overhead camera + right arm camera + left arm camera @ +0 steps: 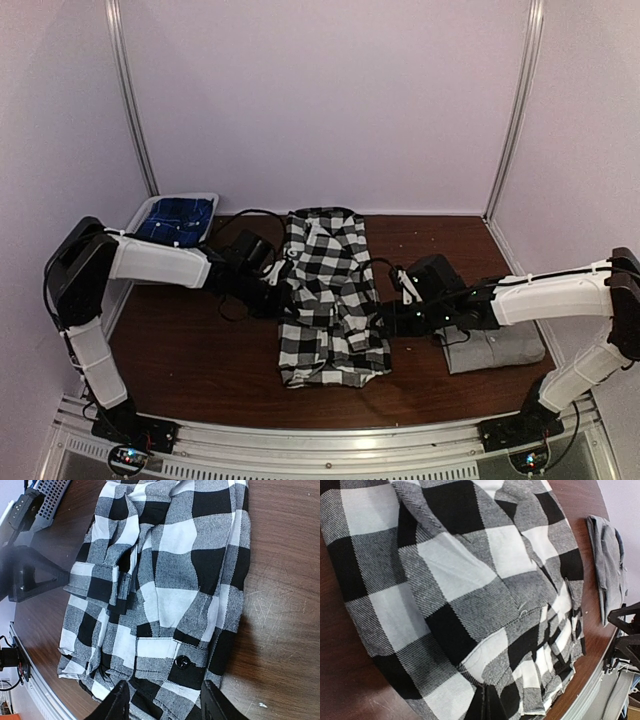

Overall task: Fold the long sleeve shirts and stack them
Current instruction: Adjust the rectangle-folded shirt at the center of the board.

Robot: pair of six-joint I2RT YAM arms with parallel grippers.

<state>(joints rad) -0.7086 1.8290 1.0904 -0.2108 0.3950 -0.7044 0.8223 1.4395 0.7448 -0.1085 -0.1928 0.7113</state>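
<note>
The black-and-white checked flannel shirt [325, 295] lies lengthwise in the middle of the table, partly folded with its sleeves tucked in. It fills the left wrist view [470, 580] and the right wrist view [165, 580]. The grey shirt [495, 350] lies folded at the right front and also shows in the left wrist view [610, 565]. My left gripper [283, 290] is at the checked shirt's left edge, its fingers pressed together on a fold of the fabric [490, 705]. My right gripper [385, 315] is at the shirt's right edge, open, with its fingers [117, 702] straddling the cloth near a black button [181, 662].
A white bin [140, 212] with a blue garment [175, 220] stands at the back left, behind the left arm. The table's front rail [330, 440] runs along the near edge. The left arm [30, 575] shows in the right wrist view. White walls close in the table.
</note>
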